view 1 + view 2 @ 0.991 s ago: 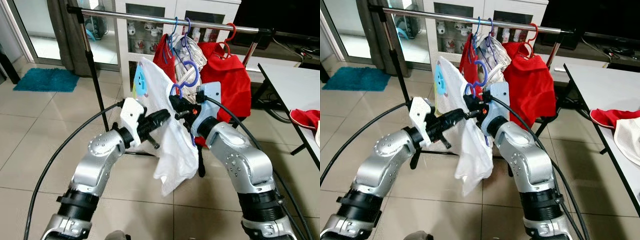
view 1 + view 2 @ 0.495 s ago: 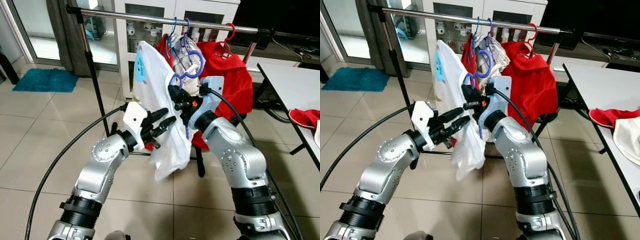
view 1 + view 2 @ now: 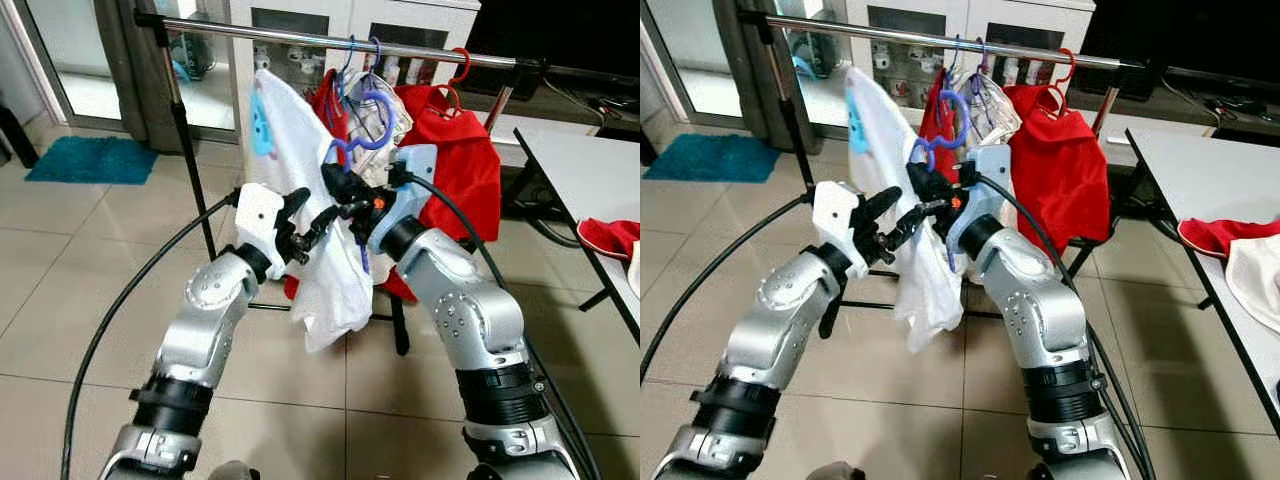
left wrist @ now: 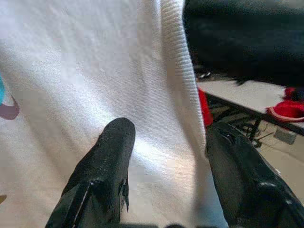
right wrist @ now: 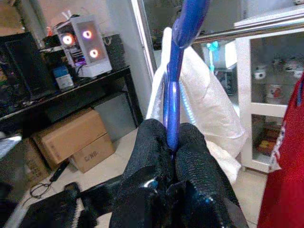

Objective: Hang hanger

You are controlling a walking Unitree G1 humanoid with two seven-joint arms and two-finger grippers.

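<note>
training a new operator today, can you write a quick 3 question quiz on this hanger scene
1. True or false: the right gripper is shut on the blue hanger.
2. Multiple choice: the white shirt is A) folded on the table, B) draped on the blue hanger, C) lying on the floor.
3. Fill in: the left gripper is open, its fingers against the ____ shirt.

Key
1. True: both fingers pinch the hanger's stem.
2. B: it hangs from the hanger, just below the metal rail.
3. White.
</note>
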